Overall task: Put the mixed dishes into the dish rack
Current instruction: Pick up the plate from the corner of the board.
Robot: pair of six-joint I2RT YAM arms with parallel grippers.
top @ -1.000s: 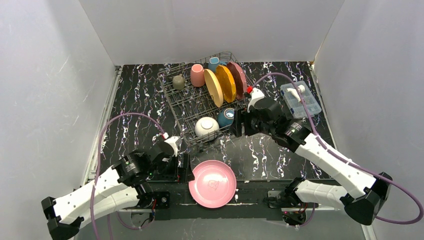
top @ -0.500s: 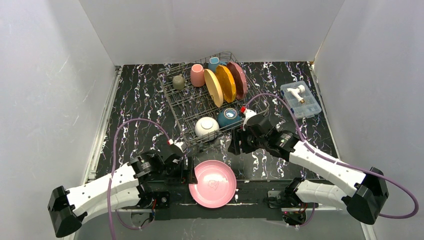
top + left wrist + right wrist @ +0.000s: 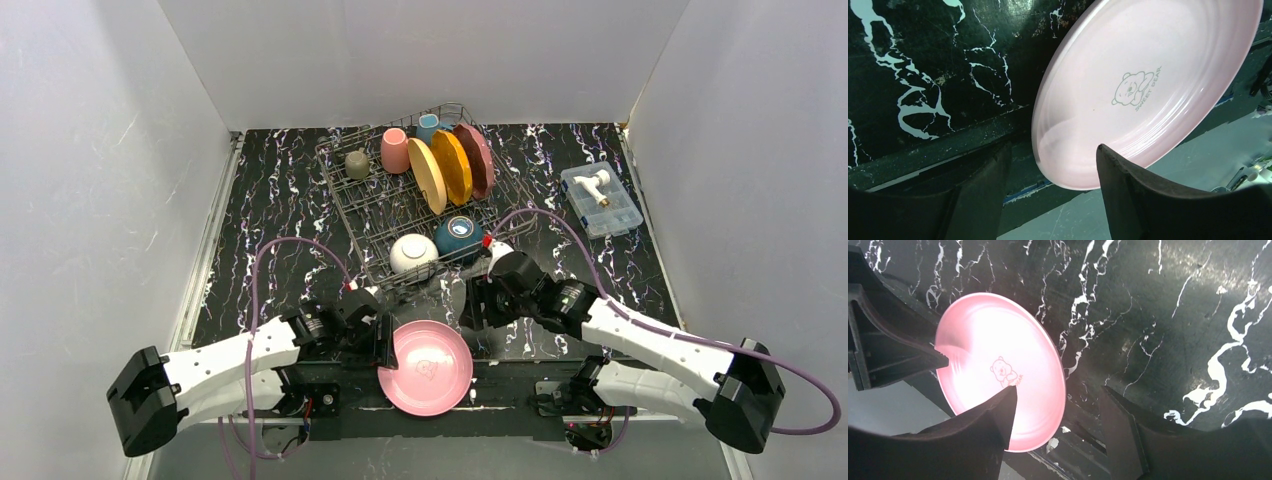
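Overhead, the pink plate [image 3: 430, 368] lies at the desk's [image 3: 270, 200] near edge, just beside the left fingers [image 3: 385, 340] and near the right fingers [image 3: 472, 300]. The rack [image 3: 380, 215] stands well beyond both. Only the left wrist view shows the plate's rim between the parted left fingers, with a gap on one side, unclamped. The right wrist view shows its fingers spread around nothing, with the plate behind the left one and partly in view between them. Both arms reach low and inward.
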